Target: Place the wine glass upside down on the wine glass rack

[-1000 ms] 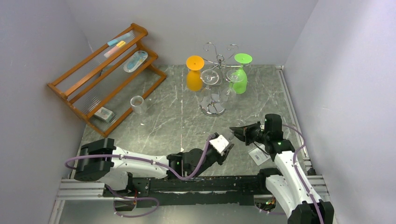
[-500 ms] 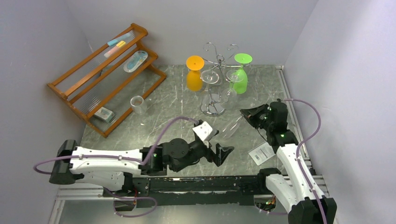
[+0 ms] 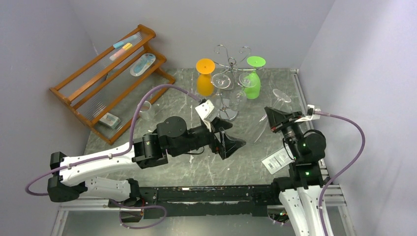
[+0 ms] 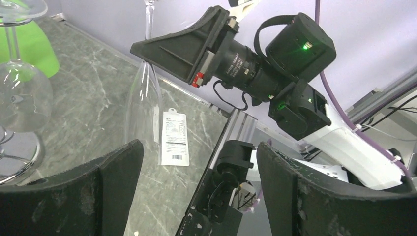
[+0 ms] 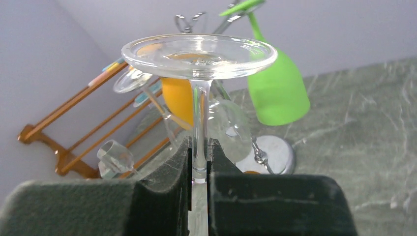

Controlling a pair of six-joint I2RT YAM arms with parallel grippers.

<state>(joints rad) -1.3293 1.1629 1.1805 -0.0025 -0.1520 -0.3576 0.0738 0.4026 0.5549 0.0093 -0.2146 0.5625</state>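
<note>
The wine glass [image 5: 198, 51] is clear glossy glass, the rack [image 3: 229, 65] bright chrome wire, the worktop [image 3: 182, 123] grey veined stone, the shelf [image 3: 147, 32] varnished wood, and the pads [image 5: 157, 196] of the right hand [image 5: 198, 192] rough matt black.

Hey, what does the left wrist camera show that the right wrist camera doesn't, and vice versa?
Only the left wrist view: the right gripper seen from outside, the bowl of the wine glass hanging below it, a white label on the table, and the open left gripper. Only the right wrist view: the glass's round foot above its clamped stem, the orange glass, the wooden shelf and a small clear cup. Both: the held glass, the green glass and the chrome base of the wine glass rack.
</note>
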